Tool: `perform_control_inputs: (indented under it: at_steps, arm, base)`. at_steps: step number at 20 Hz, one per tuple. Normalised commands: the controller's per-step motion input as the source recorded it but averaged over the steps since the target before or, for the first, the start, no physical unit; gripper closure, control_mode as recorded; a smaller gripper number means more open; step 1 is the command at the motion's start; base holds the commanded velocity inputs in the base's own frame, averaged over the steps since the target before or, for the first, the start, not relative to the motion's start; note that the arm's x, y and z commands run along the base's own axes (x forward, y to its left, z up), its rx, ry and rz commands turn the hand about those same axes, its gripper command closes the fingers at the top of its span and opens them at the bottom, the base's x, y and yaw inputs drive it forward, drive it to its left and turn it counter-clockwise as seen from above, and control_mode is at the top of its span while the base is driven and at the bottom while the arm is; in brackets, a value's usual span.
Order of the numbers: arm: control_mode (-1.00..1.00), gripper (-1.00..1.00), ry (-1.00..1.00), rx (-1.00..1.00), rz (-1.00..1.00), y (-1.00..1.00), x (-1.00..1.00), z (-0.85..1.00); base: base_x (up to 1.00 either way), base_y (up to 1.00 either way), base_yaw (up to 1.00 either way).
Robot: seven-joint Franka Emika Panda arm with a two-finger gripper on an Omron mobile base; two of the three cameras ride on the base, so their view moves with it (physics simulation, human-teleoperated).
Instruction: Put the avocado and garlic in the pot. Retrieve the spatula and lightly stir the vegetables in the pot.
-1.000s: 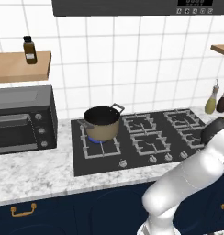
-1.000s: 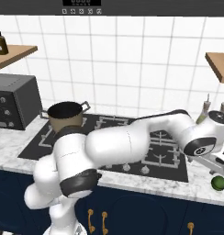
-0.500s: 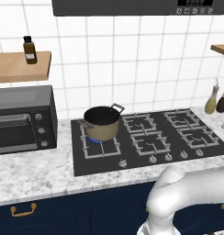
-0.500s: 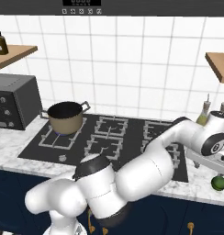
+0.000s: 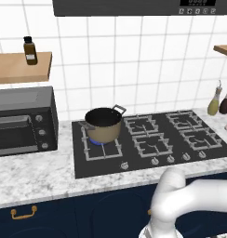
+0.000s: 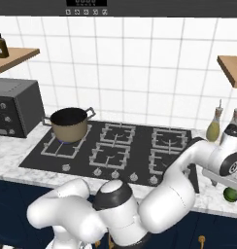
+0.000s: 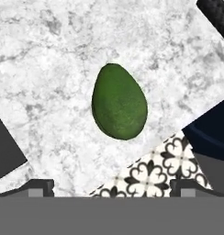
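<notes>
The avocado (image 7: 119,102), dark green and egg-shaped, lies on the white marble counter close to its front edge; in the right base view the avocado (image 6: 231,194) sits at the far right. My gripper (image 7: 111,186) hangs directly above it, open, its fingertips (image 7: 38,186) spread wide with nothing between them. In the right base view the gripper (image 6: 226,179) is just over the fruit, not touching it. The brass-tan pot (image 5: 103,124) (image 6: 69,124) stands on the left burner, its black inside showing nothing. The garlic shows at the right edge of the left base view; the spatula is out of view.
A black stove (image 5: 148,144) takes up the counter's middle. A toaster oven (image 5: 22,121) stands at the left under a shelf with a brown bottle (image 5: 28,50). Two bottles (image 6: 213,127) stand behind the avocado. Patterned floor (image 7: 155,176) shows past the counter edge.
The arm has folded down low and swung right, out of the stove area in the left base view. The hand has shifted slightly right and down over the avocado. The gripper stayed open.
</notes>
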Motion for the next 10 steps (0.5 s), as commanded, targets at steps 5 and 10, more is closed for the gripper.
perform_control_inputs:
  at_steps: [5, 10]
  arm:
    - [-1.00, -1.00, -0.01, 0.00, 0.07, -0.18, 0.29, -0.27]
    - [-1.00, -1.00, 0.00, 0.00, 0.01, -0.39, 0.05, -0.31]
  base:
    - [0.00, 0.00, 0.00]
    - [0.00, 0.00, 0.00]
